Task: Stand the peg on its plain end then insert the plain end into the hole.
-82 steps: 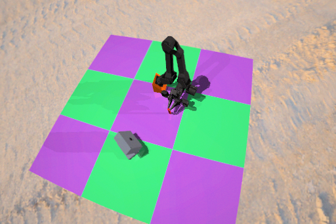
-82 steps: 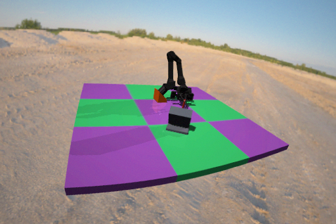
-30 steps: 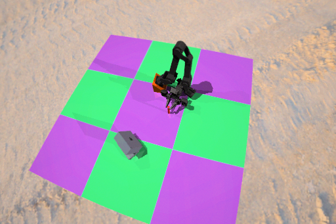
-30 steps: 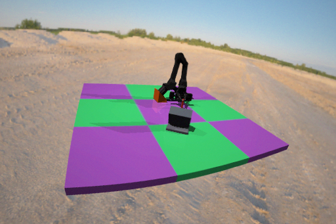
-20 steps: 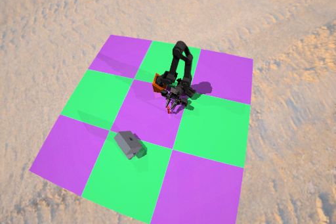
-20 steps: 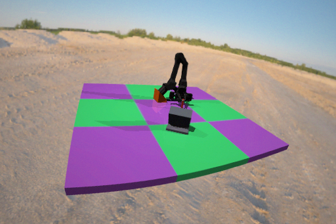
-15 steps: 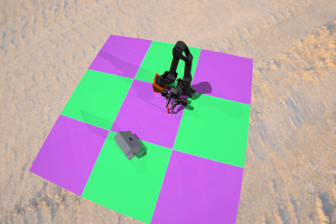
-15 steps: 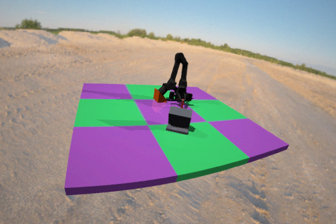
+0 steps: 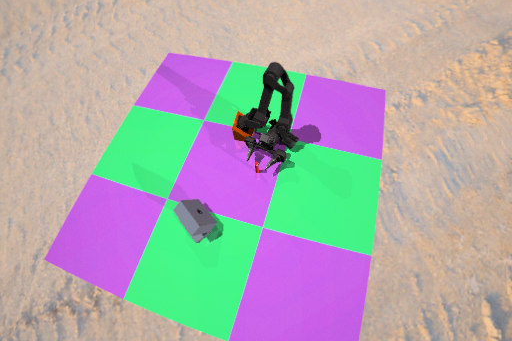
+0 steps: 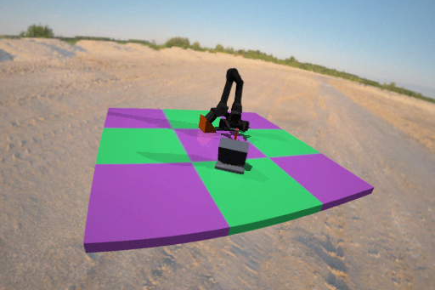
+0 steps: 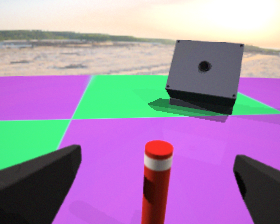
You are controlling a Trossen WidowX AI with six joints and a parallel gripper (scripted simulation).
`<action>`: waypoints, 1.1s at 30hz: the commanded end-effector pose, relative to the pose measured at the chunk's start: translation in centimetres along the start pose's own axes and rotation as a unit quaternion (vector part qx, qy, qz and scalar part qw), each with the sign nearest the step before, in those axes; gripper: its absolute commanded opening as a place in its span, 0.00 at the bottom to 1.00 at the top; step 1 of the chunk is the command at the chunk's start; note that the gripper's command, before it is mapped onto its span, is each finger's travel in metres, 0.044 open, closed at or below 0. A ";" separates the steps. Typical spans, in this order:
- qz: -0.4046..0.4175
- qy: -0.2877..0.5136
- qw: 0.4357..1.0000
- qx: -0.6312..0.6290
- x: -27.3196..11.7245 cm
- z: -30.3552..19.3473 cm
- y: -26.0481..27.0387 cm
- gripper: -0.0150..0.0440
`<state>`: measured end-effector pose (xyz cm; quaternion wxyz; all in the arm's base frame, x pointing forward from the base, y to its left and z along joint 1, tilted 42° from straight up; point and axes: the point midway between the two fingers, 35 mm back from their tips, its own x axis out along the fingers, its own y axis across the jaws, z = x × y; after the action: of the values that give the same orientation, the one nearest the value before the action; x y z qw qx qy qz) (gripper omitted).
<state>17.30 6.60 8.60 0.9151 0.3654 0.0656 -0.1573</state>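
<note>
The red peg stands upright on the table, its white-banded end up. My gripper is wide open. In the wrist view the peg shows between the two spread fingers, with a gap on each side and touching neither. The peg's lower end is cut off there. The grey sloped panel stands farther out from the robot. Its dark hole faces the robot and shows empty.
An orange-brown angled block is beside the arm, close to its base. The panel's foot rests on a green square, beyond the peg in the wrist view. The arm is folded high behind the gripper.
</note>
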 end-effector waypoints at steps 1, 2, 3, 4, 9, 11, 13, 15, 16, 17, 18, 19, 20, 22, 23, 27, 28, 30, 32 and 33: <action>0.000 0.000 1.000 -0.001 0.0 0.0 0.0 1.00; 0.000 0.000 1.000 -0.001 0.0 0.0 0.0 1.00; 0.000 0.000 1.000 -0.001 0.0 0.0 0.0 1.00; -0.003 0.001 1.000 -0.001 0.0 0.0 0.0 1.00; -0.066 0.019 0.998 0.008 1.1 1.1 -0.7 1.00; -0.089 0.029 0.996 0.014 1.5 1.7 -0.9 1.00; -0.107 0.039 0.993 0.021 1.9 2.3 -1.0 1.00; -0.120 0.049 0.991 0.028 2.1 3.0 -1.1 1.00; -0.125 0.054 0.990 0.031 2.3 3.3 -1.1 1.00; -0.129 0.059 0.989 0.035 2.4 3.7 -1.1 1.00; -0.131 0.063 0.989 0.038 2.5 4.1 -1.1 1.00; -0.133 0.067 0.988 0.042 2.6 4.5 -1.1 1.00; -0.134 0.070 0.988 0.045 2.6 5.0 -1.1 1.00; -0.132 0.076 0.987 0.050 2.7 5.9 -1.1 1.00; -0.130 0.077 0.987 0.053 2.7 6.4 -1.1 1.00; -0.113 0.078 0.989 0.058 2.5 8.5 -0.9 1.00; -0.107 0.077 0.990 0.058 2.4 9.1 -0.8 1.00; -0.093 0.071 0.992 0.055 2.1 10.2 -0.7 1.00; -0.078 0.062 0.994 0.051 1.7 11.4 -0.5 1.00; -0.070 0.057 0.995 0.047 1.5 11.9 -0.5 1.00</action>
<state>19.02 -1.65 15.18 0.8694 0.4170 0.1517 -0.2173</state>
